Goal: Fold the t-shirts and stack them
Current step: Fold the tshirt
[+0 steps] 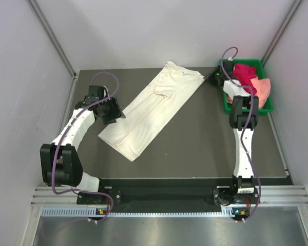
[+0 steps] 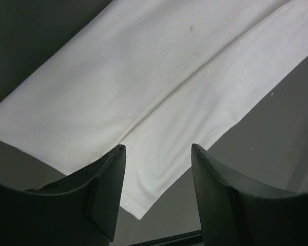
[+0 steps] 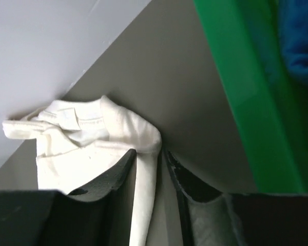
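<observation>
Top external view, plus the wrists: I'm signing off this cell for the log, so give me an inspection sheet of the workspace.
Surface: dark grey table.
Job's things: cream-white t-shirt lying diagonally as a long folded strip; magenta-red t-shirt and peach-pink t-shirt bunched in the green tray.
Clutter: nothing seen.
End effectors: left end effector open at the cream-white shirt's near end; right end effector just opening at its far corner.
Cables: purple cables loop over both arms.
Surroundings: pale walls on three sides; metal rail at the near edge.

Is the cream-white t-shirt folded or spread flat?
Partly folded: the cream-white t-shirt lies as a long diagonal strip, its layers overlapping lengthwise, with no crosswise fold yet.
</observation>
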{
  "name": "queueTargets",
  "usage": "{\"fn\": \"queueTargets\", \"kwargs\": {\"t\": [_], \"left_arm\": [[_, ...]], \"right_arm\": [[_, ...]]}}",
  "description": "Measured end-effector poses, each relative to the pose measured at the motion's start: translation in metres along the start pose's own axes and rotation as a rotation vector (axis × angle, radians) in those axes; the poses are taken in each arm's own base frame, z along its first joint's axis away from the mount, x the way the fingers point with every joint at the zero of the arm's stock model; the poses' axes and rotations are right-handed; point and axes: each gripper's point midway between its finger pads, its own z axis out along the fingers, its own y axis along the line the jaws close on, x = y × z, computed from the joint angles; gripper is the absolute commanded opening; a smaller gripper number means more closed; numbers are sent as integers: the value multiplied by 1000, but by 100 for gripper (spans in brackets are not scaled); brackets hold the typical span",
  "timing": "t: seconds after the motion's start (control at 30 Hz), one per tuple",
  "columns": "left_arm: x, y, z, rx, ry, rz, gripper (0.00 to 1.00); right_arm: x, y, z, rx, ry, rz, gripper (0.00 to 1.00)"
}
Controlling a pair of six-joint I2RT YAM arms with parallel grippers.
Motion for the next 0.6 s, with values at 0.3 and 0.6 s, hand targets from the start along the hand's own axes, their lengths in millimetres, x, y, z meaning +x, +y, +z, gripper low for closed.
{"fn": "queueTargets", "kwargs": {"t": [0.3, 0.6], "left_arm": [[-12, 10, -7, -43, -142, -61, 59], [-46, 43, 7, -117, -187, -168, 59]], "right_arm": [[47, 2, -72, 118, 78, 1, 53], [204, 91, -223, 170, 183, 3, 52]]}}
